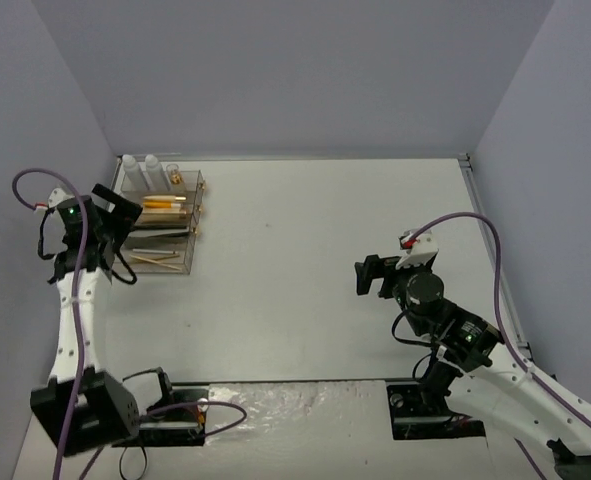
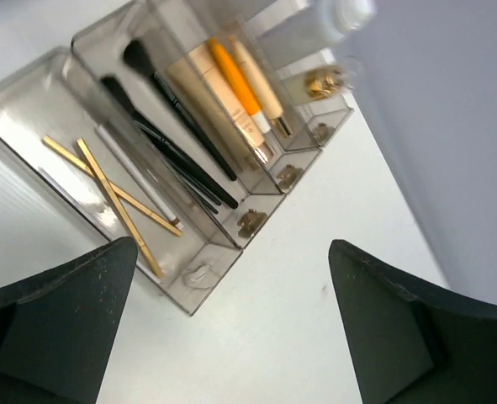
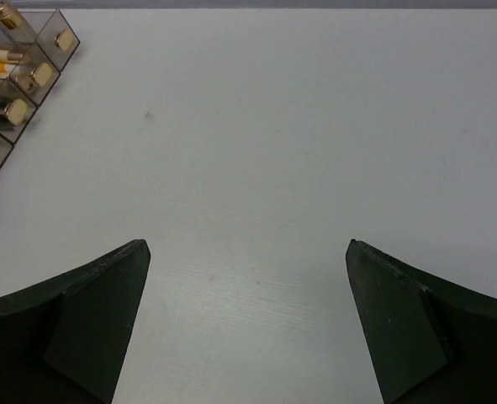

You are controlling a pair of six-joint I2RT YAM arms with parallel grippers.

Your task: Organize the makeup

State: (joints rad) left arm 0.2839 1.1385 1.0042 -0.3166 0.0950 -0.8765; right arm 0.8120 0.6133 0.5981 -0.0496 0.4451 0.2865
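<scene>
Left gripper [image 2: 233, 246] is right up close in its wrist view, black fingers spread wide, nothing between them but bare table [image 2: 273, 337]. Upper left of that frame is the clear tiered box [image 2: 189, 282]: thin sticks [image 2: 113, 189] in the lowest tier, black brushes [image 2: 177, 147] next, orange tube [image 2: 235, 84] and beige tubes [image 2: 219, 105] above that, then gold-capped vial [image 2: 322, 82] up top with two white bottles [image 1: 143, 172]. Right gripper [image 3: 248, 244] gapes empty too, mid-right in the top view, well apart from the box.
</scene>
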